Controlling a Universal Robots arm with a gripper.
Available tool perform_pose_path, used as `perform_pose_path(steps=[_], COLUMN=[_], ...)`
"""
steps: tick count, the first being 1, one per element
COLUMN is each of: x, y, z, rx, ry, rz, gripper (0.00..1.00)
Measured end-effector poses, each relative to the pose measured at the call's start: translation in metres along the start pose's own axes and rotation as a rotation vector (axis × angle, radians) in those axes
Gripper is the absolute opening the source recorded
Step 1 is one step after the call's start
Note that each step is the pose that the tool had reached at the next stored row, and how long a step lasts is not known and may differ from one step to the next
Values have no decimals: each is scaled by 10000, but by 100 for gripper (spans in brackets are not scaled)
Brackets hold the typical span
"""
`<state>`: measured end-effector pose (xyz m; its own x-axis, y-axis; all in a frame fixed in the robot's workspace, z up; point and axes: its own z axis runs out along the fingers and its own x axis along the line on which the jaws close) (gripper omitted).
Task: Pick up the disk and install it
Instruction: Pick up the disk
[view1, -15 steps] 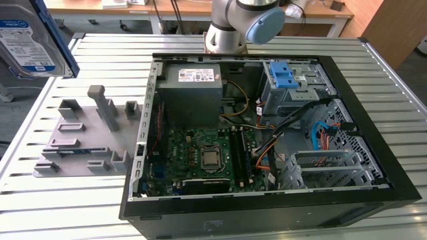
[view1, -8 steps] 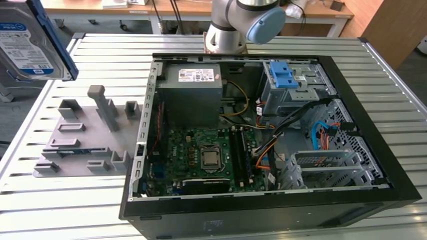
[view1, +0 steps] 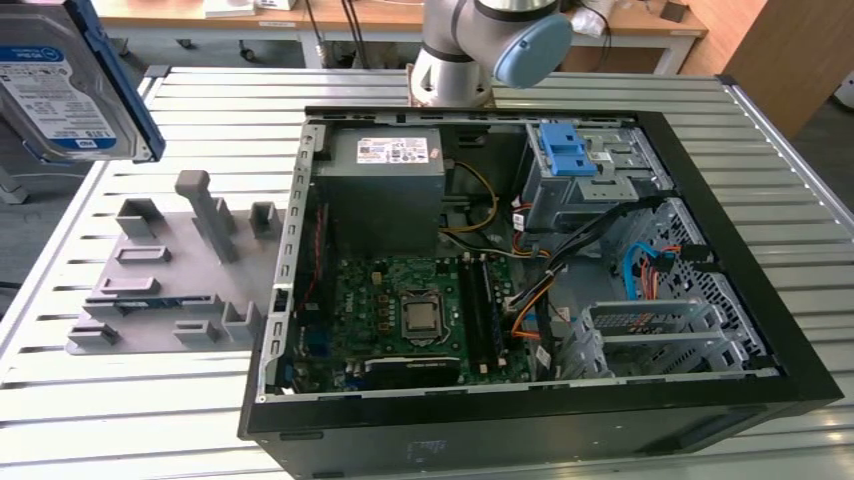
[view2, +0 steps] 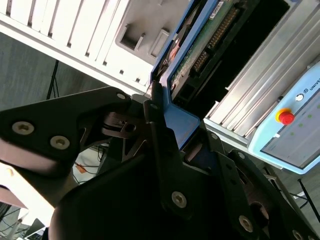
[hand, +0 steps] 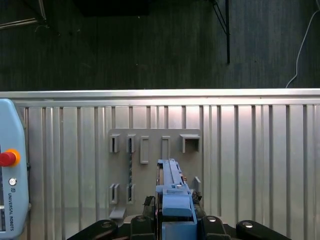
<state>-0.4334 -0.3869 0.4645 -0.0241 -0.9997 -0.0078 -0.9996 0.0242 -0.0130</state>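
1. Up at the exterior view's left, the disk (view1: 60, 95) hangs in the air, clear of the slatted counter (view1: 747, 130). Its white-and-blue label faces the camera and its blue carrier frame runs along one edge.
2. End effector (view2: 180, 117): clenched on the disk. In the second wrist view its black fingers (view2: 157, 125) press the blue carrier frame from both sides, and the disk's green circuit board (view2: 212, 40) shows beyond them.
3. In the first wrist view the disk appears edge-on between the fingers, above the grey fixture plate (view1: 167, 270), which lies flat on the counter.
4. Open computer case (view1: 534, 410): it stands on the counter just beside the plate, toward the exterior view's right, and well apart from the disk.
5. Inside the case are the grey power-supply box (view1: 387, 190), the motherboard (view1: 414, 310) and a bright blue latch piece (view1: 567, 150) on the drive cage.
6. Arm base (view1: 467, 60): mounted behind the case at the counter's far side.
7. Teach pendant (hand: 10, 190): pale blue, with a red button, lying on the counter.
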Motion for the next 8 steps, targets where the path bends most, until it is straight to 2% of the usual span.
perform_pose_path(steps=[8], x=[6], y=[-5], z=[-125], rx=[2], ry=[-1], rz=[-2], gripper=[37])
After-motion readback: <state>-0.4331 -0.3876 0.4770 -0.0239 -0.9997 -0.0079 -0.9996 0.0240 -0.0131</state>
